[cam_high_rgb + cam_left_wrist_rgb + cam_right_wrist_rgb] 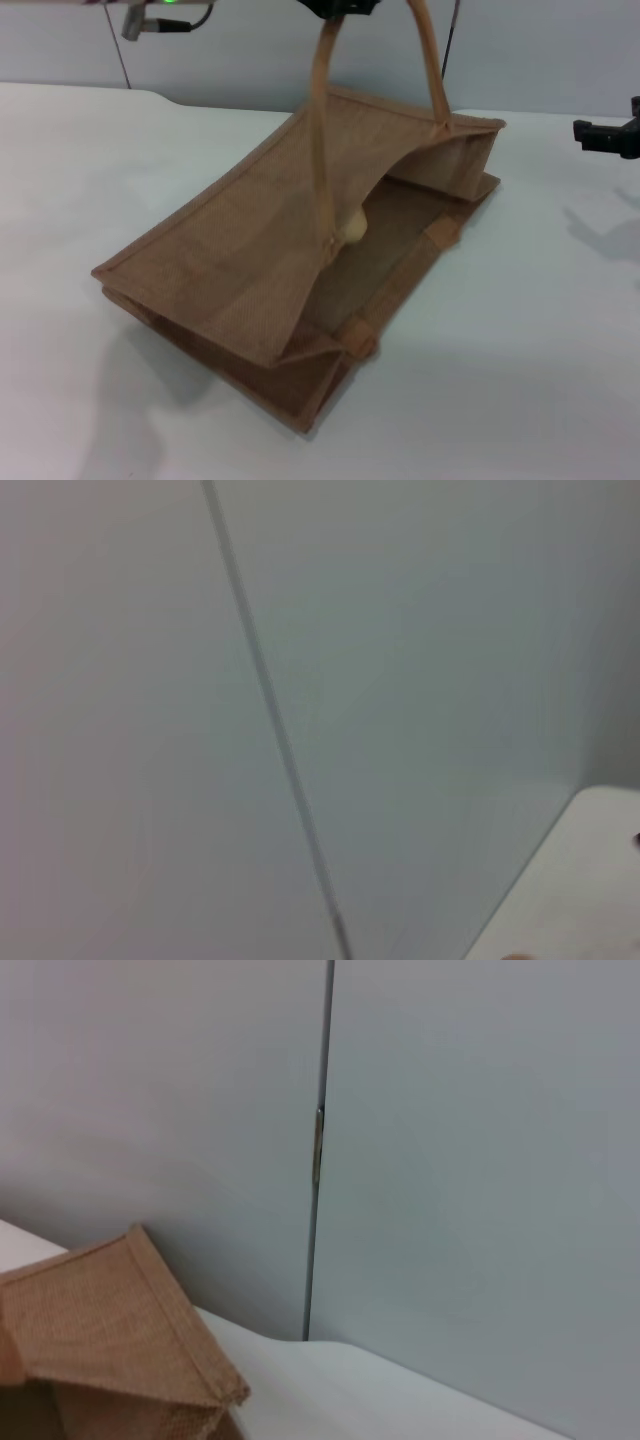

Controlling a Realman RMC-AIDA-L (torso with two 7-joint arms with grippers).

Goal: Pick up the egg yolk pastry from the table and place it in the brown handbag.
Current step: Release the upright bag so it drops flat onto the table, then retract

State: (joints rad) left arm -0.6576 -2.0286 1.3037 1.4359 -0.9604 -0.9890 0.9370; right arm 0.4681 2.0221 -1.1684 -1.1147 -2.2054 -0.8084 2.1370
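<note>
Holding the brown handbag (250, 250) by a handle (322, 140), the left end effector (340, 8) grips it, so lower gently, keeping the egg yolk pastry (353, 228) inside; the right end effector is open.

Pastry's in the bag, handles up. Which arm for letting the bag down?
Left, probably. The handles of the brown handbag rise to what looks like the left end effector at the top edge. The right end effector sits apart, beyond the bag's right side. The egg yolk pastry lies inside.

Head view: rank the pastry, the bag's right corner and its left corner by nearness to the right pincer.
1. Right corner of the brown handbag, facing the right pincer.
2. Egg yolk pastry, inside the bag.
3. Left corner, far left.
</note>
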